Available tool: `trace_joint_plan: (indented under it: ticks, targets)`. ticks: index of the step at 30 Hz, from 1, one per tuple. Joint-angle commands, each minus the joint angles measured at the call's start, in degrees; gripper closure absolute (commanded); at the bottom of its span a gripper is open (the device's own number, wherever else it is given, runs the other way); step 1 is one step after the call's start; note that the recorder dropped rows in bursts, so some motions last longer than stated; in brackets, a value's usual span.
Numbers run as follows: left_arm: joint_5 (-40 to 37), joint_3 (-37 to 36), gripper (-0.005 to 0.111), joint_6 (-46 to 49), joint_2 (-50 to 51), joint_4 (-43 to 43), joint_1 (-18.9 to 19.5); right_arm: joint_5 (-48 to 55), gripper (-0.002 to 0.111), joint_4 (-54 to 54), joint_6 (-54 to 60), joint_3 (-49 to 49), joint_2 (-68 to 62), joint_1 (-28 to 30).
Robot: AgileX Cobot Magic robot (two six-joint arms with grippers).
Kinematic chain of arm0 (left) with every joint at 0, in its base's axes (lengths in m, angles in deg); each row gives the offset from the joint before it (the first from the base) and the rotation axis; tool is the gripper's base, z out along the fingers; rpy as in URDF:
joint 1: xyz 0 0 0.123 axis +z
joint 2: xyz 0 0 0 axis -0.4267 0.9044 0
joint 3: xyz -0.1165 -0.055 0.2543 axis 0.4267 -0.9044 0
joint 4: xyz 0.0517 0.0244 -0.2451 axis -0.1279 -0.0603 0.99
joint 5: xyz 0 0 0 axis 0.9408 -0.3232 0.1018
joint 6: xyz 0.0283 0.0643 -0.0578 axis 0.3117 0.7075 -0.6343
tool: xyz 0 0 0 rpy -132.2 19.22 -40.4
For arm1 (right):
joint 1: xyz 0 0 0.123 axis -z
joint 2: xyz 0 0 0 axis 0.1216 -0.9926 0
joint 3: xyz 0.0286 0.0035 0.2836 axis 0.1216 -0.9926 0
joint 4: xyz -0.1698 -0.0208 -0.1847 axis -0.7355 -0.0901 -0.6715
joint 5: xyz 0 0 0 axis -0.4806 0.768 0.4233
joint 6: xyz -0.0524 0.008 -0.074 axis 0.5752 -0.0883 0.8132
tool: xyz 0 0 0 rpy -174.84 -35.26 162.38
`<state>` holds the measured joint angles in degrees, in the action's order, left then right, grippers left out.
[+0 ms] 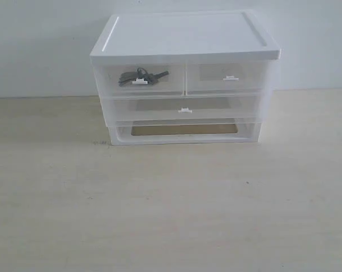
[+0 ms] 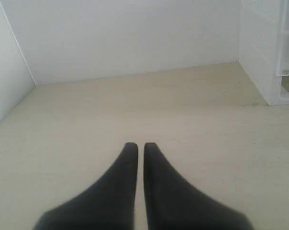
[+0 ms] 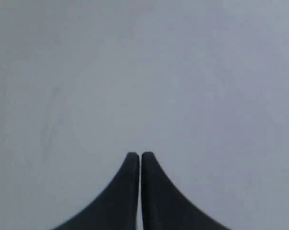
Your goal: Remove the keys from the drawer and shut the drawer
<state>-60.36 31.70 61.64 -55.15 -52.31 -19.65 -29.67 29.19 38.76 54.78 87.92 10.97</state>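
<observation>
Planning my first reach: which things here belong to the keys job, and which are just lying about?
For the job:
- keys, seen through the drawer front
- upper left drawer that holds them

Not for the job:
- upper right drawer
- wide drawer below the pair
- open bottom frame
- table

We seem to be at a plain lab bench: a pale wooden tabletop point(image 1: 171, 215), plain white walls point(image 1: 46, 45), and one white plastic drawer unit point(image 2: 259, 57) ahead and right of our left gripper point(image 2: 140, 145).
</observation>
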Motion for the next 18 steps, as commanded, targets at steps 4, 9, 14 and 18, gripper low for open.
trace_joint_plan:
  ticks: [4, 9, 14, 18]
  targets:
    - [20.89, -0.19, 0.102, -1.8, -0.2, 4.23, -0.17, -1.0, 0.108, -2.9, -3.51, 4.44, -0.69, 0.0]
    - [39.42, -0.19, 0.102, -10.97, -0.2, 4.24, -0.17, 0.21, 0.108, -6.57, -6.86, 9.01, -7.22, 0.0]
    - [49.97, -0.19, 0.102, -29.06, -0.2, 3.22, -0.17, 0.93, 0.108, -13.39, -12.13, 12.36, -17.38, 0.0]
    - [54.44, 2.43, 0.102, -31.12, 2.98, -2.93, -0.17, -2.02, 0.108, -18.03, -15.39, 14.4, -28.01, 0.0]
